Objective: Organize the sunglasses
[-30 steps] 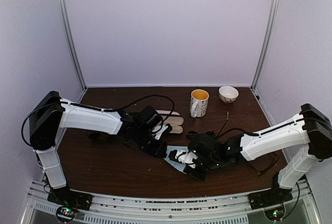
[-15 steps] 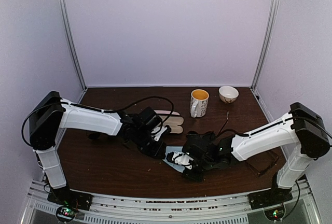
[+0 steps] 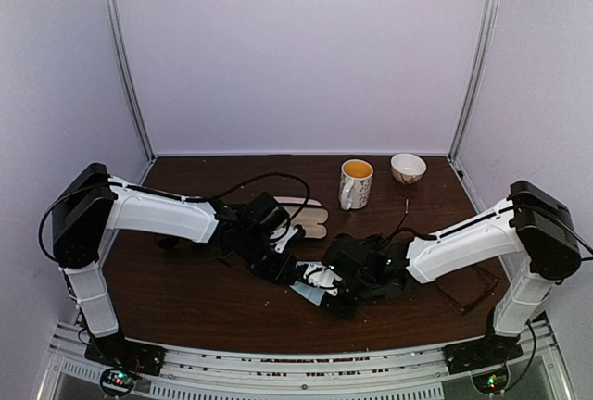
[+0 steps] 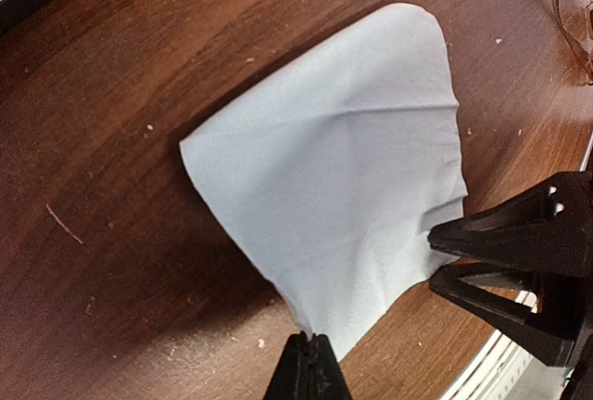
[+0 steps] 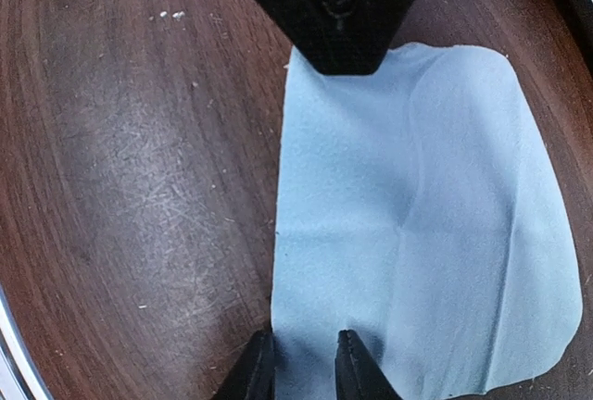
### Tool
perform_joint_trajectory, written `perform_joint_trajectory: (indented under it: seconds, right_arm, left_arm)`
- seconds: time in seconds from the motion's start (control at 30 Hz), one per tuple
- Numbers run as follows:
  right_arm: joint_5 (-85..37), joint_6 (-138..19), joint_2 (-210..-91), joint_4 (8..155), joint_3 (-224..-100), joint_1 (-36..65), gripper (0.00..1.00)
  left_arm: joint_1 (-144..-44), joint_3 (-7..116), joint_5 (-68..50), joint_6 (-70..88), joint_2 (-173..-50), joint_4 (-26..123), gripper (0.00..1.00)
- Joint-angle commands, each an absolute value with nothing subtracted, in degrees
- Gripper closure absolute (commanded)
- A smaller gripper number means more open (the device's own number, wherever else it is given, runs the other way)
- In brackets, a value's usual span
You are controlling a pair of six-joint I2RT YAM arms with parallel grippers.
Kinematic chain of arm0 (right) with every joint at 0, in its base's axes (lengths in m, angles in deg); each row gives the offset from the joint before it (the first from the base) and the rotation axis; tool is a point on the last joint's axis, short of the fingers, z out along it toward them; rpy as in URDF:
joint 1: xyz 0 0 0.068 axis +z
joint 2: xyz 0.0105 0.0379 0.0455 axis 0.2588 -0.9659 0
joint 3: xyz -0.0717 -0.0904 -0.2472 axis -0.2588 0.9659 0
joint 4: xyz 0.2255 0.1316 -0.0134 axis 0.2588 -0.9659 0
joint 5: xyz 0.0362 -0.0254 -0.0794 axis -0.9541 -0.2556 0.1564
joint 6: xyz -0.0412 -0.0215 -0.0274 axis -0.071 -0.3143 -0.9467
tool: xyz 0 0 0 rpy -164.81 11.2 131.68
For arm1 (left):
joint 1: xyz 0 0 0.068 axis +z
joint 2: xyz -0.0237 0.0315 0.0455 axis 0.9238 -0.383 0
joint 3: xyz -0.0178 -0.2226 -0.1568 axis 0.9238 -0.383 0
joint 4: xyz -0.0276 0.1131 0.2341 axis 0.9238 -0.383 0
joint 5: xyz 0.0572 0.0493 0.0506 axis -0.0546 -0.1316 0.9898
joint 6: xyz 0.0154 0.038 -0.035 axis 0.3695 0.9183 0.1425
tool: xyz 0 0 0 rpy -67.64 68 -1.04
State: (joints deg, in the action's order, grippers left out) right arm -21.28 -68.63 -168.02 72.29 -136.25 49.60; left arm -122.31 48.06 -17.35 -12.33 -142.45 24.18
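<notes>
LEFT: left gripper (image 4: 310, 365) closed, tips on a corner of the light-blue cloth (image 4: 343, 168) (pinch or press, cannot tell), arm reaching in low | RIGHT: right gripper (image 5: 301, 363) jaws slightly apart astride the cloth's edge running from that same corner, arm stretched leftward | FAR RIGHT: sunglasses (image 3: 474, 294), thin pair on the table, well right of both jaws, nearer the right arm; long axis unclear

No legible text, labels, brands or numbers anywhere, mug (image 3: 356, 183) and cloth (image 4: 343, 210) included.
</notes>
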Motion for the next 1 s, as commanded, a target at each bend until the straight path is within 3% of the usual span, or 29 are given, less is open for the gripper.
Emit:
perform_joint_trajectory:
  seconds: [0.0,0.4,0.97]
  right_arm:
    - [-20.3,-67.9,-170.0,69.4,-135.1,48.5,0.79]
    - [-21.8,-68.8,-169.4,69.7,-135.2,48.2,1.0]
    - [-23.7,-69.3,-156.9,64.1,-140.8,47.9,1.0]
  left_arm:
    - [-122.1,47.8,-17.7,-12.8,-142.3,26.1,1.0]
    - [-122.1,47.9,-17.8,-13.1,-141.3,25.7,1.0]
    - [-122.1,50.8,-16.8,-14.6,-134.4,21.1,1.0]
